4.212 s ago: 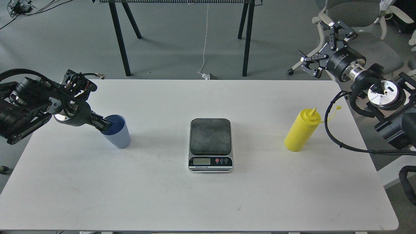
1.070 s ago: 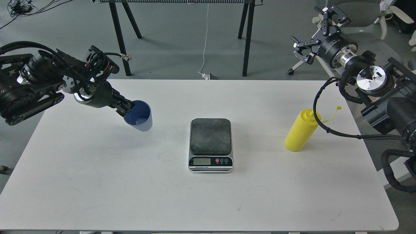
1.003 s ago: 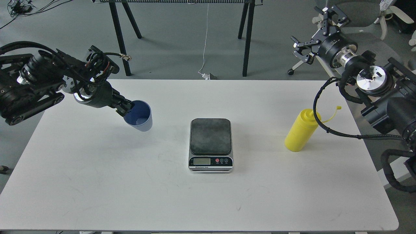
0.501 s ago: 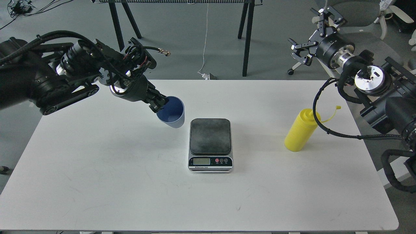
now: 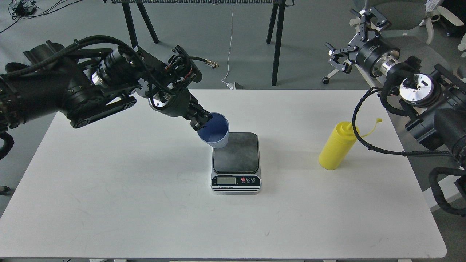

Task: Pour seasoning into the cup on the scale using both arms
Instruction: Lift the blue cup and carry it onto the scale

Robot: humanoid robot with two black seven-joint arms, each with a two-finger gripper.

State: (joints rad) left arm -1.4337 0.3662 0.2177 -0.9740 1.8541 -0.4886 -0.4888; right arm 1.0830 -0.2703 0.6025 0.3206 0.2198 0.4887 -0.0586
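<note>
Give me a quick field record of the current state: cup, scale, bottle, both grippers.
cup: light blue, tilted, held by its rim over the scale's back-left corner; whether it touches the platform cannot be told
scale: centre of table, platform bare
seasoning bottle: yellow, upright on table to the right, untouched
left gripper: shut on cup rim
right gripper: open, raised beyond the table's far right corner, apart from the bottle
pour: not yet begun

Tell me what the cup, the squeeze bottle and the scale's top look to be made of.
Cup: probably thin plastic, matte light blue with an even, opaque wall.
Squeeze bottle: likely soft plastic, uniform opaque yellow with a moulded nozzle.
Scale: dark grey, mottled, dull platform, material unclear; the front strip looks like silver-finished plastic or metal.
</note>
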